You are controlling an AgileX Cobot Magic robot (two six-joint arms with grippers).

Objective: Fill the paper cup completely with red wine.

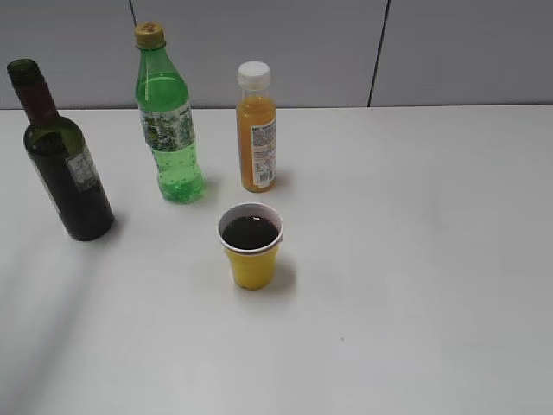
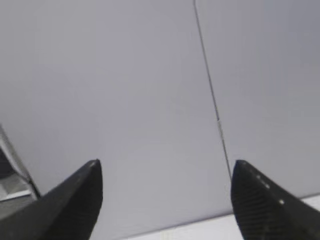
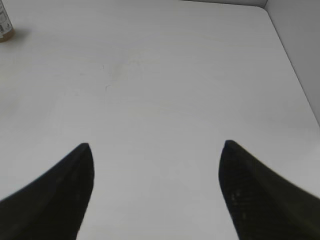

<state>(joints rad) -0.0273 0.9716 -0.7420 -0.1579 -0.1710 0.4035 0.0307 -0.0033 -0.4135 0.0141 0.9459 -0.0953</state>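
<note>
The yellow paper cup stands upright near the middle of the white table, holding dark red wine close to its rim. The dark glass wine bottle stands uncapped at the left, leaning slightly. Neither arm shows in the exterior view. My left gripper is open with nothing between its fingers, facing the grey wall above the table's far edge. Over bare tabletop my right gripper also stands open and empty.
A green soda bottle and an orange juice bottle stand behind the cup. The juice bottle's base shows at the right wrist view's top left. The table's right edge meets the wall.
</note>
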